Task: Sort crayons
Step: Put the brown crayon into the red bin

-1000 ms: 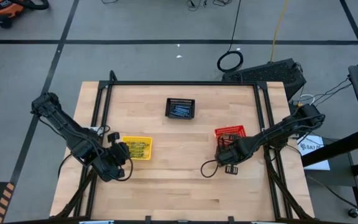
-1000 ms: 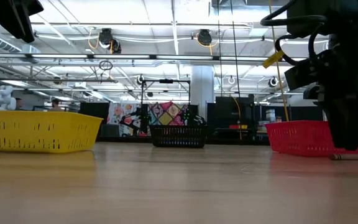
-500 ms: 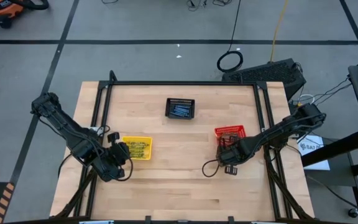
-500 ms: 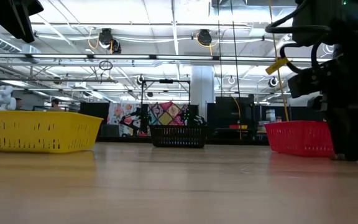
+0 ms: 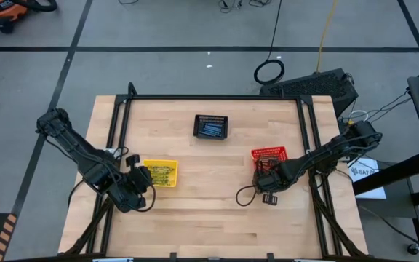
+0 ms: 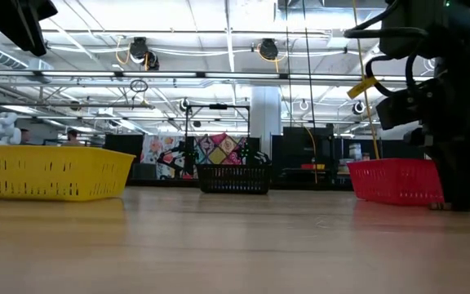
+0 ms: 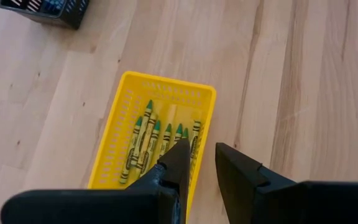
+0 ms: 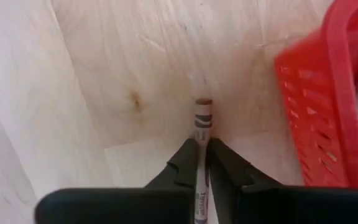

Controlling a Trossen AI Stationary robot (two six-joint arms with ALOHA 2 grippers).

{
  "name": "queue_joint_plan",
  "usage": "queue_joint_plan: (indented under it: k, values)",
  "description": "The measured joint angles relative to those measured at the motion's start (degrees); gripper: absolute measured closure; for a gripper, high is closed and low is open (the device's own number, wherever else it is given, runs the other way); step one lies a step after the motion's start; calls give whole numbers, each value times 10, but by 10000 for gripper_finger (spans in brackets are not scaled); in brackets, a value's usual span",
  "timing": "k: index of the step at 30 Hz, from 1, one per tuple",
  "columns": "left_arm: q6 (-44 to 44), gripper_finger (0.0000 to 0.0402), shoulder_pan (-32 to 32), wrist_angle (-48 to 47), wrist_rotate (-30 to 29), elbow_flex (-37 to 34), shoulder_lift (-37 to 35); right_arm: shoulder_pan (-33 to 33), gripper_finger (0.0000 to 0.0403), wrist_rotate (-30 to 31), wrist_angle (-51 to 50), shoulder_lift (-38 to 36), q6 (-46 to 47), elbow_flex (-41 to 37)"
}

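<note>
A brown-red crayon (image 8: 202, 117) lies flat on the wooden table beside the red basket (image 8: 328, 93), and my right gripper (image 8: 202, 149) is shut on it, pointing down. In the high view this gripper (image 5: 268, 192) stands just in front of the red basket (image 5: 269, 154). My left gripper (image 7: 202, 158) hangs open above the near end of the yellow basket (image 7: 160, 130), touching nothing. Several green-tipped yellow-olive crayons (image 7: 157, 140) lie in that basket. Blue-grey crayons (image 5: 211, 128) lie in the black basket (image 5: 211, 118) at the far middle. My right gripper pinches the brown-red crayon between its two fingers, on the paper-wrapped shaft (image 8: 202, 134) about midway along. The fingers come from above and point down, one on each long side. The crayon lies flat on the table, and one end (image 8: 203, 101) sticks out past the fingertips.
The red basket's wall (image 6: 394, 181) stands close beside the right gripper (image 6: 462, 200). Black frame rails (image 5: 118, 138) run along the table's left and right sides. Bare wood (image 5: 209, 211) spreads between the baskets and toward the near edge.
My right gripper has sunk a little onto the table over the brown-red crayon, and its fingers have drawn together on it. The crayon stays on the table. My left arm has kept still.
</note>
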Motion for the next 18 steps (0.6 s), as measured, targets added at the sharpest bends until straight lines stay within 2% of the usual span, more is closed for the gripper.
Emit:
queue_joint_plan:
  k: [2, 8, 18]
  values:
    - [0, 322, 0, 0, 0, 0, 0, 0, 396, -3, 1, 0, 12, 0]
    - [0, 322, 0, 0, 0, 0, 0, -1, 394, -20, -3, 2, 47, 14]
    - [0, 322, 0, 0, 0, 0, 0, 0, 401, -54, -3, 3, 25, 68]
